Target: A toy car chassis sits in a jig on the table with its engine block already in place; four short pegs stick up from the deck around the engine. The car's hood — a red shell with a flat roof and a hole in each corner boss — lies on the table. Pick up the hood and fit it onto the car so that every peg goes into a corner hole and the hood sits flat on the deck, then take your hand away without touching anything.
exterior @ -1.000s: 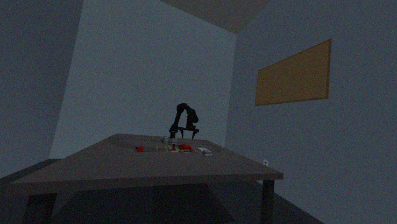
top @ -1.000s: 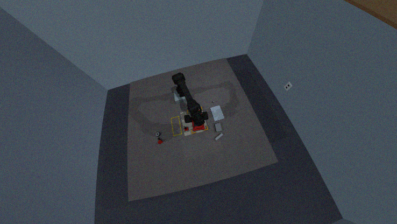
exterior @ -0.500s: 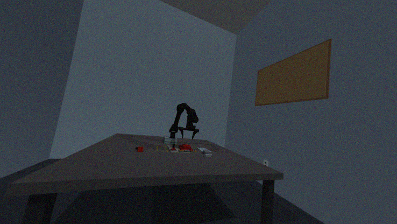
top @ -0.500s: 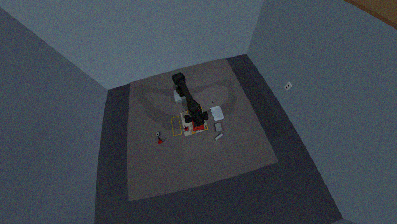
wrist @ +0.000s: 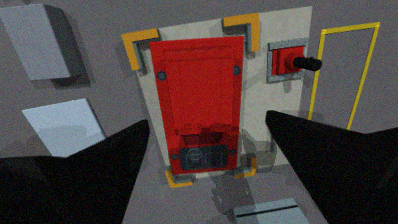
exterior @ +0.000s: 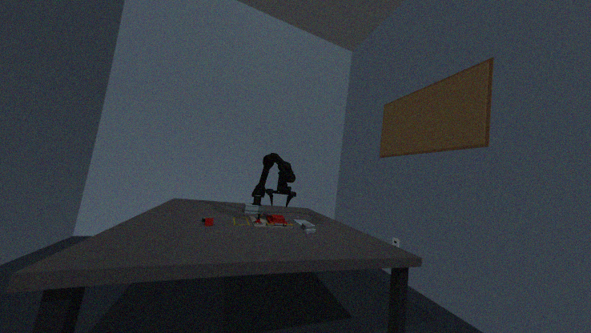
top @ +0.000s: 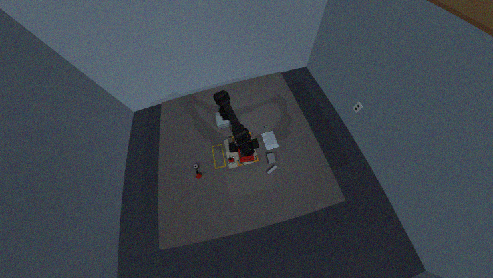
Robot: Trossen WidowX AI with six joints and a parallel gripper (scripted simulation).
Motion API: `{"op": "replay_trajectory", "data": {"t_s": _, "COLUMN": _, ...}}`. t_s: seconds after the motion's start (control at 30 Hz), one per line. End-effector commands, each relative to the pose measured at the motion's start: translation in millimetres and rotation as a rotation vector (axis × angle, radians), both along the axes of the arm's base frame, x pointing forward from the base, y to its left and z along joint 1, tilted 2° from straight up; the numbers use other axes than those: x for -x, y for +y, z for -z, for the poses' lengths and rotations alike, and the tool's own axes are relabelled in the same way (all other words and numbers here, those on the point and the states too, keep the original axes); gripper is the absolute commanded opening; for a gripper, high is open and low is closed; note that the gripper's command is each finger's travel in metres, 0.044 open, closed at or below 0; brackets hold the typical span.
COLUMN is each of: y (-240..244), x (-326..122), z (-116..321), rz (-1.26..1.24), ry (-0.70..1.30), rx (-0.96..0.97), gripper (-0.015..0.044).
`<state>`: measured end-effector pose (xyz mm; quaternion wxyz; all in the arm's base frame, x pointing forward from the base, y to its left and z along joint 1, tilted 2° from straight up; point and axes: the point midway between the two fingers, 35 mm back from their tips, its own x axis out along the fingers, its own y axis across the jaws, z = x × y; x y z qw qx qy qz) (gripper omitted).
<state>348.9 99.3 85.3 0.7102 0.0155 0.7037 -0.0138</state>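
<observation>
The red hood (wrist: 202, 95) (top: 247, 159) (exterior: 276, 218) lies over the chassis, between the orange corner brackets (wrist: 254, 32) of the jig on the pale base plate (wrist: 290, 105). In the wrist view a dark round peg end shows at each of its four corners, and its roof looks level. A dark panel (wrist: 202, 157) shows at its near end. Any small gap under the hood is too fine to see. My gripper (wrist: 208, 120) (exterior: 279, 206) is wide open and empty above the hood, with one finger to each side and neither touching it.
A small red block (wrist: 282, 61) with a black pin sits in a grey holder beside the hood. A yellow outline (wrist: 315, 75) lies beyond it. A grey block (wrist: 35, 42) and a pale flat piece (wrist: 65, 125) lie opposite. A pale slotted box (wrist: 270, 212) stands nearer the arm's base.
</observation>
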Motion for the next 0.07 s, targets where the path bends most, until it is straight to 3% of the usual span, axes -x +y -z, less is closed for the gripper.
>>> {"op": "replay_trajectory", "data": {"t_s": 0.0, "y": 0.5, "x": 0.3, "z": -0.1, "rz": -0.004, "ry": 0.003, "rx": -0.004, "gripper": 0.0440}}
{"op": "replay_trajectory", "data": {"t_s": 0.03, "y": 0.5, "x": 0.3, "z": -0.1, "rz": -0.004, "ry": 0.003, "rx": -0.004, "gripper": 0.0440}}
